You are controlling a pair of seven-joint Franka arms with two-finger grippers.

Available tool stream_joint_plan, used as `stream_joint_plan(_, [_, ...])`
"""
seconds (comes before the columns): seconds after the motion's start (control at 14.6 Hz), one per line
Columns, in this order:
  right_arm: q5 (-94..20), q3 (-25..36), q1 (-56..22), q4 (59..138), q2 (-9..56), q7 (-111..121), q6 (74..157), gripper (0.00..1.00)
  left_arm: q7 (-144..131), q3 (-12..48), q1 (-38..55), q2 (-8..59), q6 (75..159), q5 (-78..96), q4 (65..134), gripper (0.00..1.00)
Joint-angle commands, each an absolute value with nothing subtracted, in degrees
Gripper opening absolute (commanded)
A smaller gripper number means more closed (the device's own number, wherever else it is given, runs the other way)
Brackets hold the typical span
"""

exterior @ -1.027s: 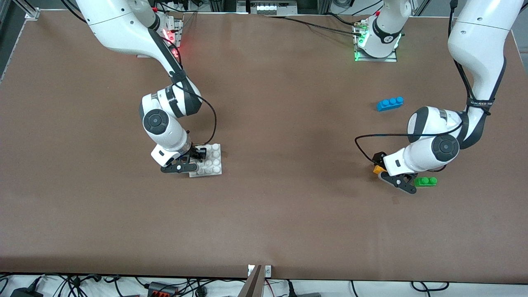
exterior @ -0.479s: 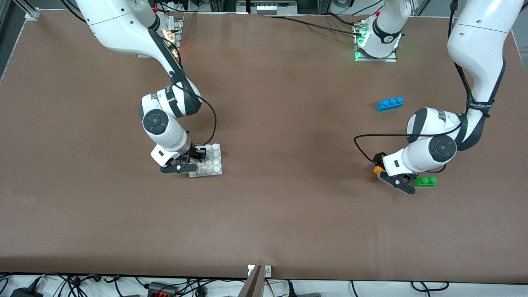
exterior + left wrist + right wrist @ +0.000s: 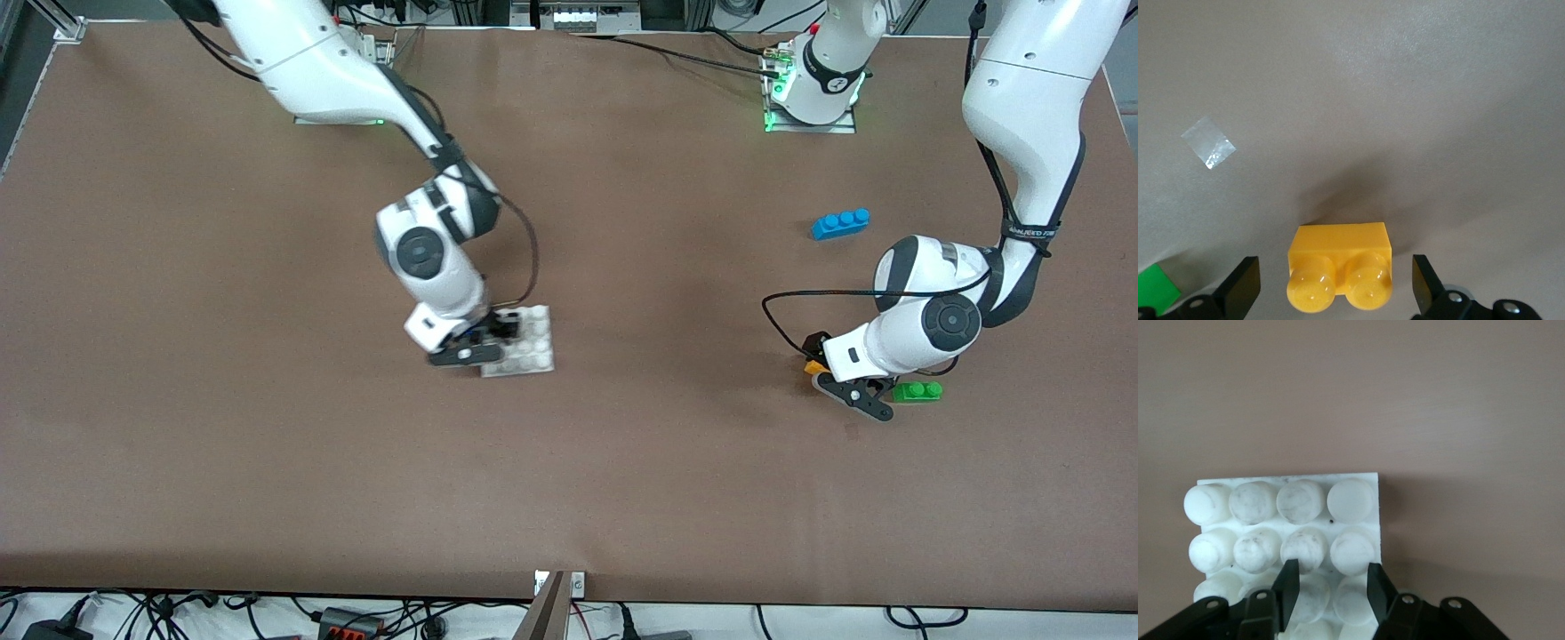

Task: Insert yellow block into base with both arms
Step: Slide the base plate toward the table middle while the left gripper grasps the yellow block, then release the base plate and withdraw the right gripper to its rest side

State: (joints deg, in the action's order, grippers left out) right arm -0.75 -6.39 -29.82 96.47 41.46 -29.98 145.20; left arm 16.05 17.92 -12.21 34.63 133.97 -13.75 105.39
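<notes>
The right gripper [image 3: 484, 342], at the view's left-centre, is clamped on the base [image 3: 529, 342], a white studded sq. plate. In the right wrist view its fingers [image 3: 1289, 583] stand either side of two neighbouring studs on the base [image 3: 1351, 497] near one edge. The plate seems to sit at or just above the brown table [image 3: 622, 462]; can't tell which. Since the earlier frames this arm & the plate have moved toward the table's middle, i.e. toward the left arm's end.

Further along, the blue brick [image 3: 840, 223] lies alone, farther from the front camera than the other bricks.

The left gripper [image 3: 840, 378] is low over the table w/ fingers apart. In the left wrist view the yellow block [image 3: 1339, 267] sits between the spread fingers [image 3: 1241, 290], untouched by either, studs toward the camera. From the front only a sliver of the yellow block [image 3: 811, 366] shows beside the gripper. The green brick [image 3: 918, 391] lies just beside the gripper; a green corner [image 3: 1155, 288] also shows in the wrist view. A small clear scrap of tape [image 3: 1208, 142] is stuck to the table near the block.
</notes>
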Motion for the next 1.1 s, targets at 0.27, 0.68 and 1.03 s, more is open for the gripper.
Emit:
stream_joint_plan(0.27, [-1.9,-9.9,-29.9,91.7,48.8,-33.7,146.6,0.48,16.3,18.3,-12.7,35.7,134.5,-16.1,104.5,1.0])
stream_joint_plan(0.68, [-1.9,-10.0,-29.6,91.6,48.5,-34.0,145.9,0.49,16.5,18.3,-13.0,35.9,134.6,-16.6,104.9,1.0])
stream_joint_plan(1.03, [-0.9,-9.8,-29.4,84.9,41.8,-34.3,127.6,0.78,16.5,18.3,-13.2,35.9,134.7,-16.6,104.8,1.0])
